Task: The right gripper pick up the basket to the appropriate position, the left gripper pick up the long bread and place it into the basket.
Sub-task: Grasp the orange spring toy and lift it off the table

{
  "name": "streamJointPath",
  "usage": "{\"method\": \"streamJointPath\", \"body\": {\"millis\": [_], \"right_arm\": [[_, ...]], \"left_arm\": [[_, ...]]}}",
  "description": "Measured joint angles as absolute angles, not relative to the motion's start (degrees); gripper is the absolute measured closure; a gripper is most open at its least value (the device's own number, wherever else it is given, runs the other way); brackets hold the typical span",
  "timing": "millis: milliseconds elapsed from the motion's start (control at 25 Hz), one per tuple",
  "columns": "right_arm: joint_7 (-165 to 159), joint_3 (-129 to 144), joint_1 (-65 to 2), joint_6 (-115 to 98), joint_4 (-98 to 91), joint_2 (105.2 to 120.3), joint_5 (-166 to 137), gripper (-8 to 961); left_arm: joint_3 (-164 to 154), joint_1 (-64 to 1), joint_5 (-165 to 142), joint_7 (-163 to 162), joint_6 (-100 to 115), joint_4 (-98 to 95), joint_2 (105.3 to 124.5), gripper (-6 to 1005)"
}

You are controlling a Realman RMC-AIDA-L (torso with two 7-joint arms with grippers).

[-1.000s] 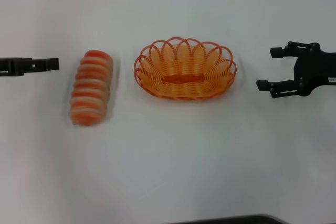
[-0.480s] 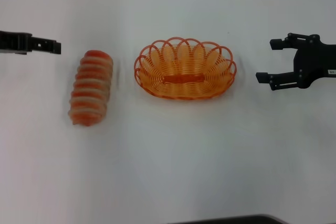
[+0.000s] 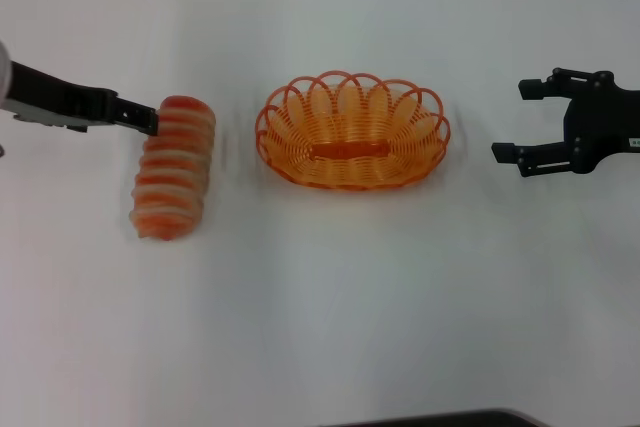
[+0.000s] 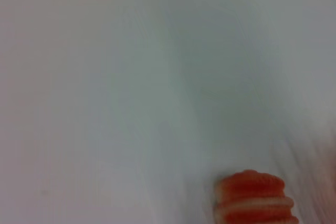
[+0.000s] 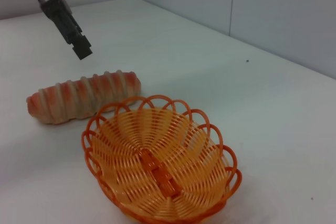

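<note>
Left pincer (image 3: 150, 119) hangs at the upper end of the long bread (image 3: 173, 168), left of frame centre, and I cannot tell its finger state; descending there risks tipping or rolling the loaf. Right pincer (image 3: 520, 125), fingers spread and empty, sits right of the basket (image 3: 352, 132) at centre, with bare desk (image 3: 330, 307) all round.

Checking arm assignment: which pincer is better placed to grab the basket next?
Right. The right pincer is open, facing the basket from its right side. The left pincer is over at the long bread's far end.
</note>
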State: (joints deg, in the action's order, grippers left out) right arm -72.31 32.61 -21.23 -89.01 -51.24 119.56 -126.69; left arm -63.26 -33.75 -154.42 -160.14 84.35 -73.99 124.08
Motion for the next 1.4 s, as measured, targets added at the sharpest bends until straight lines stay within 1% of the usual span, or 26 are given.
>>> {"method": "streamJointPath", "body": {"millis": [360, 1400], "right_arm": [[-72.4, 32.6, -21.1, -88.8, -51.2, 119.45, -127.0, -12], [-72.5, 33.0, -20.5, -88.7, -51.2, 119.53, -127.2, -12]], "left_arm": [[-74.5, -33.8, -158.7, -165.0, 81.6, -74.3, 124.41, 66], [-75.5, -34.7, -154.5, -166.1, 78.7, -69.9, 124.52, 66]]}}
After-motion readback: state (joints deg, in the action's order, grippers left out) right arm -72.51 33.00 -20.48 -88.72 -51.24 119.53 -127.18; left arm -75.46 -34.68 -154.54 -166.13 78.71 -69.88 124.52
